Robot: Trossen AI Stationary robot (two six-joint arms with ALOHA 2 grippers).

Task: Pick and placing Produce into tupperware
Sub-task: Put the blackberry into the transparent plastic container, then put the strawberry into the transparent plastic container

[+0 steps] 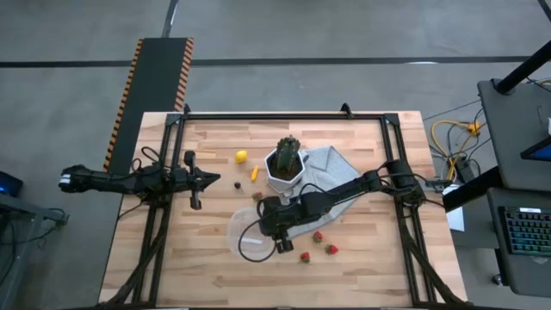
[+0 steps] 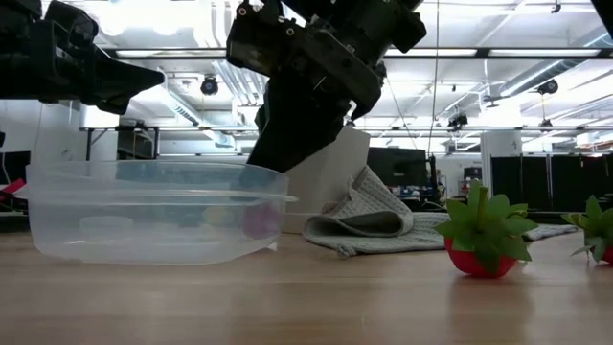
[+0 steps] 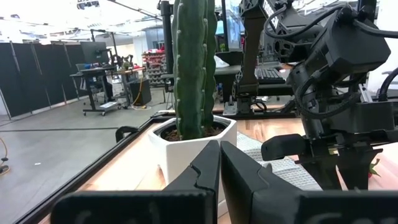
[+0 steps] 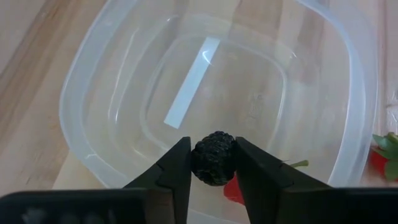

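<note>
Tupperware (image 4: 124, 81) on the table holds a strawberry (image 4: 234, 190) beneath the right gripper (image 4: 213, 163), clamped on a blackberry (image 4: 213, 157) over it. Left gripper (image 3: 219, 171) closed, empty.

The butcher-block table (image 1: 284, 207) sits on a grey concrete floor (image 1: 344, 34) crossed by a dark seam line. A black mat edged with hazard stripes (image 1: 153, 86) lies at eleven o'clock from the table. At three o'clock stands a dark desk (image 1: 516, 129) with a keyboard (image 1: 527, 232) and yellow cables (image 1: 456, 133). Beyond the table, the room has dark partition screens (image 3: 37, 74), workbenches (image 3: 106, 78), white ceiling beams and bright overhead lights (image 2: 536, 57).
</note>
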